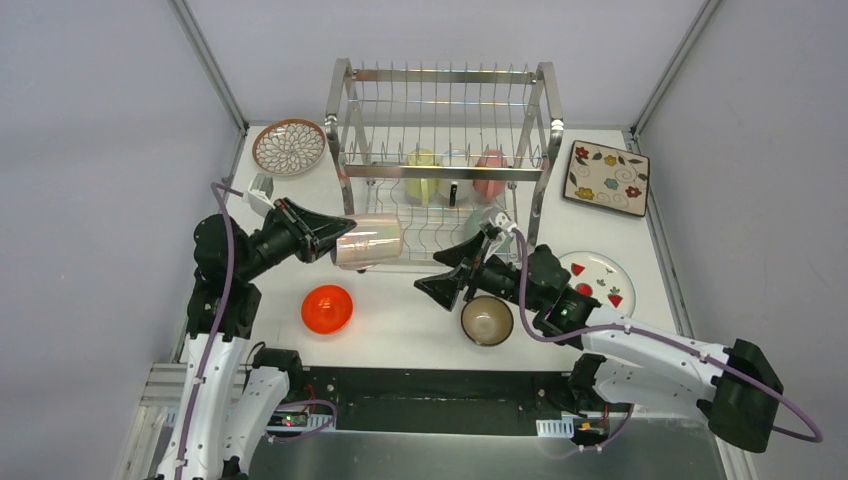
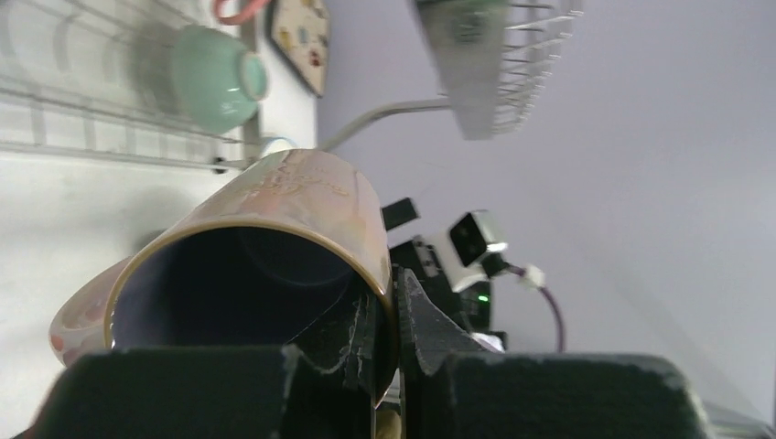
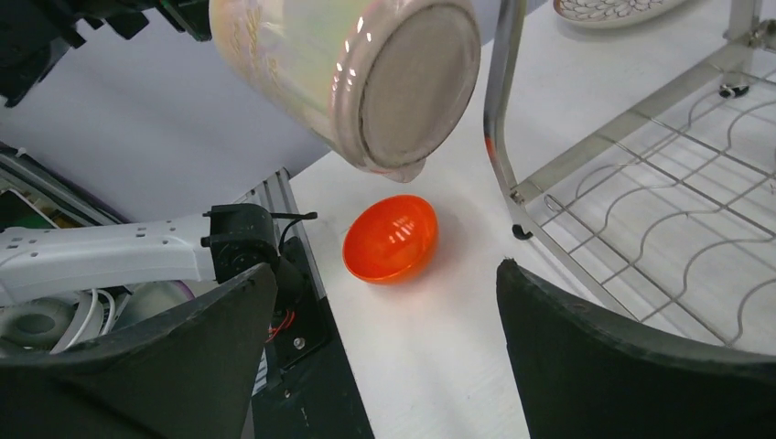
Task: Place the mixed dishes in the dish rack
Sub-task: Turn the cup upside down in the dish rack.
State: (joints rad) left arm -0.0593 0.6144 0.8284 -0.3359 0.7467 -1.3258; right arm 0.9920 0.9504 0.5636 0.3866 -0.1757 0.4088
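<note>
**A:** Where is the mug hanging at the moment?

**B:** The left gripper (image 1: 338, 233) is holding the pearly mug (image 1: 368, 241) up off the table. It is pinching the rim, with one finger inside the mouth and the other outside. The mug is hovering just at the near left corner of the dish rack (image 1: 338, 115), well above the lower tier (image 1: 440, 238).

**A:** Which way is it lying?

**B:** On its side, with the long axis running left to right. The mouth is facing left into the gripper and the flat base is facing right.

**A:** What is the right gripper (image 1: 428, 273) doing?

**B:** It is standing wide open with nothing in it. It is just right of the mug and a little nearer, and it is aiming left. In its wrist view the mug's base is showing high up, above the gap between the fingers and somewhat to one side.

**A:** So what is the coming move turning on?

**B:** I am judging that the wire floor of the lower tier is lying to the far right of the mug. The left arm would then be carrying it base first, to the right and away. If a handover is intended instead, the right gripper is looking too low to meet the base squarely.
</note>
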